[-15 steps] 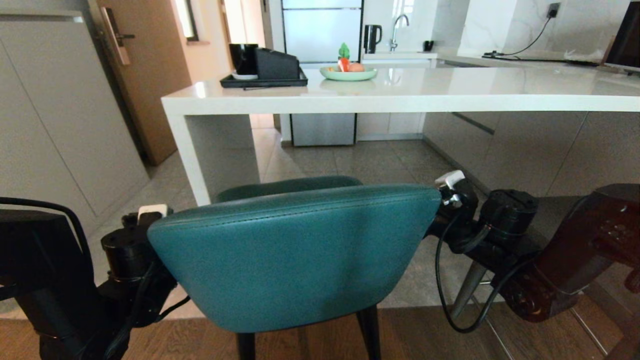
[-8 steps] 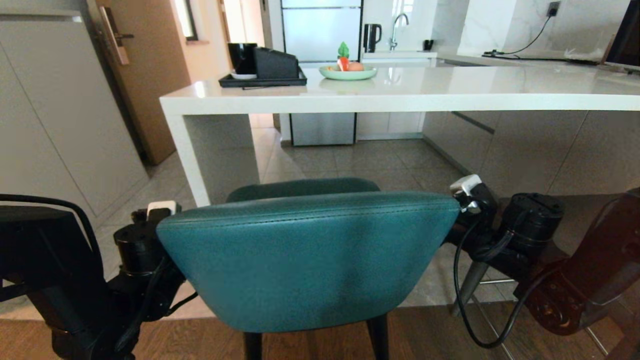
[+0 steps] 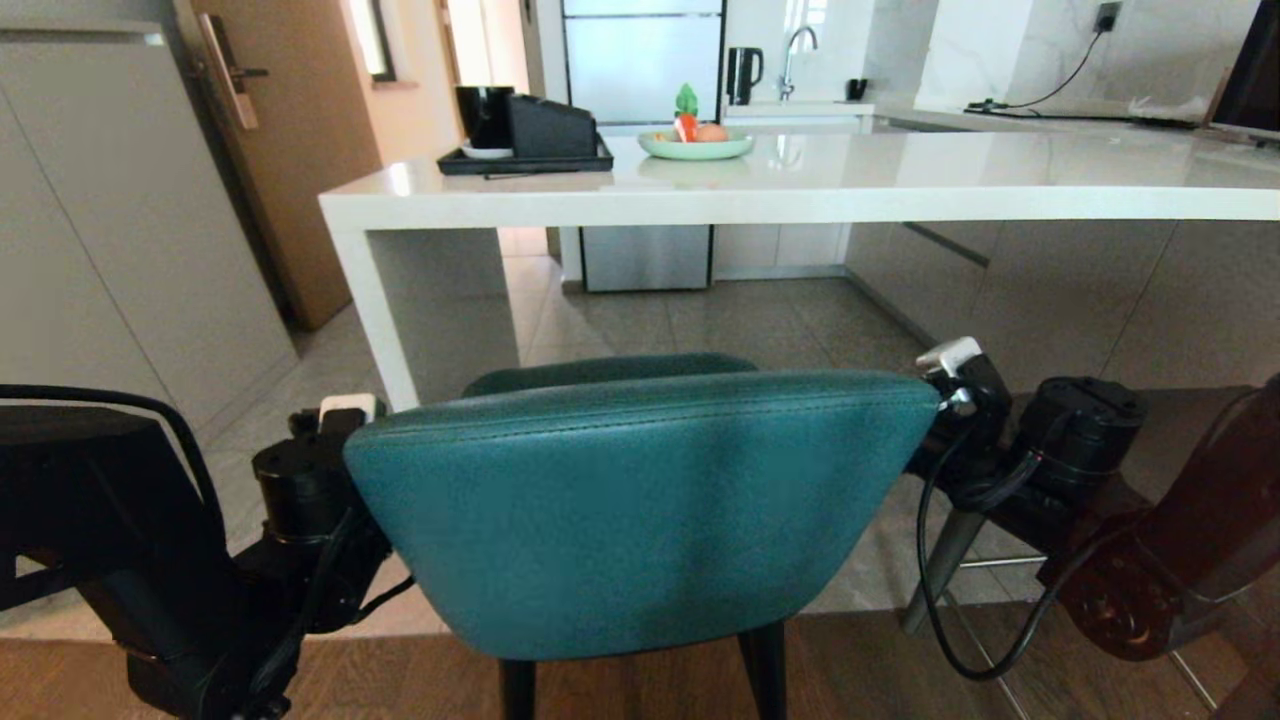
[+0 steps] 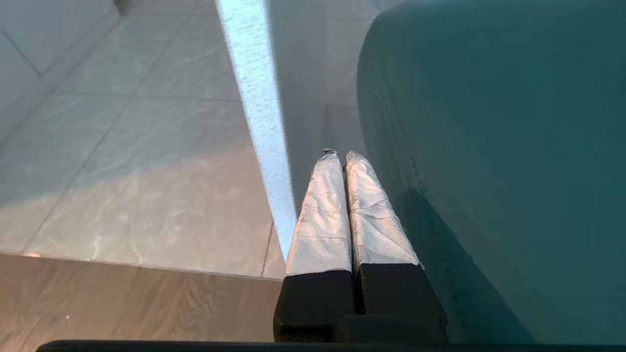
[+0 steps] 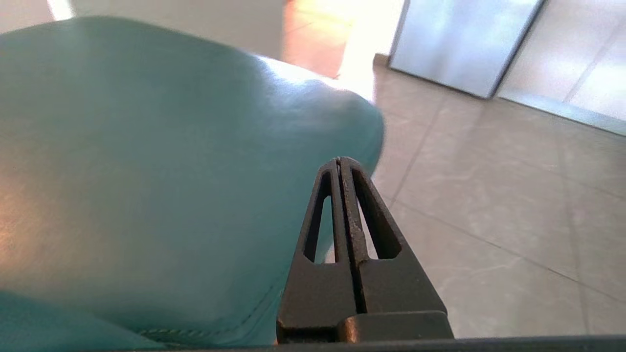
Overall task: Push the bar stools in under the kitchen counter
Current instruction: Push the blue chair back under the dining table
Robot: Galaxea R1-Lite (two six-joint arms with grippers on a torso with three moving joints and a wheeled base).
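Observation:
The teal bar stool [image 3: 640,510] stands right in front of me, its rounded back filling the lower middle of the head view, short of the kitchen counter [image 3: 800,205]. My left gripper [image 4: 337,154] is shut and empty, lying along the left side of the teal back [image 4: 489,146]. My right gripper [image 5: 339,160] is also shut and empty, against the back's right edge [image 5: 171,146]. In the head view both sets of fingers are hidden behind the backrest. Of the other bar stool, only a grey tapered leg [image 3: 938,572] and a metal footrest [image 3: 1000,562] show behind my right arm.
The counter's white end panel [image 3: 375,300] stands ahead on the left, with open tiled floor [image 3: 740,320] under the slab. A black tray [image 3: 525,160] and a green fruit plate [image 3: 697,148] rest on top. Grey cabinets [image 3: 110,250] line the left wall.
The teal stool and both arms have shifted to the right while the counter has stayed almost in place. Both grippers remain shut.

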